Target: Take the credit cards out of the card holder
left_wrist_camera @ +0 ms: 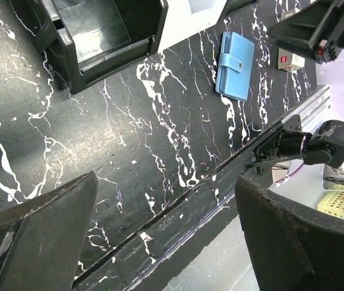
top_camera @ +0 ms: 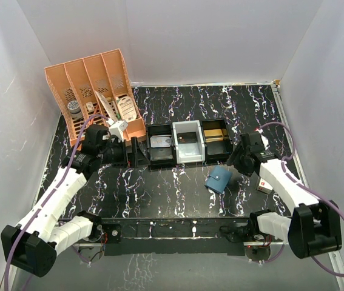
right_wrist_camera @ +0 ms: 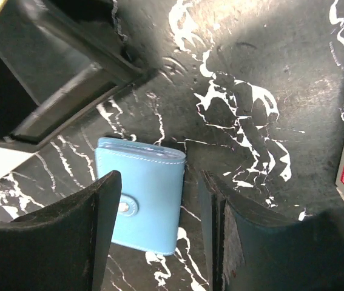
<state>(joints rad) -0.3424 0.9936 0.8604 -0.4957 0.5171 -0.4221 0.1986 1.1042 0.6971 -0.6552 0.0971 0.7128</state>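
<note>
While the card holder (top_camera: 219,179) lies flat and shut on the table (top_camera: 159,191), its snap tab fastened across the front, I cannot see any cards. It sits right of centre, just in front of the row of three trays and nearest the right black tray (top_camera: 215,139).

From the overhead view, the right jaws hang beside the holder on its far right side, close to it. Through the right wrist camera the holder (right_wrist_camera: 142,197) shows below the jaws, mostly within the gap. One finger (right_wrist_camera: 56,242) overlaps the edge by the snap and the other finger (right_wrist_camera: 263,248) stands just off the opposite edge. The right jaws are about half apart and hold nothing. Whether a fingertip touches the leather I cannot tell.

My left jaws stand wide and hold nothing, over bare table in front of the left black tray (top_camera: 161,145), with the orange organizer (top_camera: 96,91) behind them. In the left wrist view the holder (left_wrist_camera: 235,65) lies well apart from those jaws, far across the table. Its two fingers (left_wrist_camera: 44,236) frame marble-patterned surface, the table's front edge and grey floor.

A white box (top_camera: 265,183) with a red mark rests on the table to the right of the holder, near the right arm (top_camera: 284,182). A white tray (top_camera: 188,142) sits between the two black ones.
</note>
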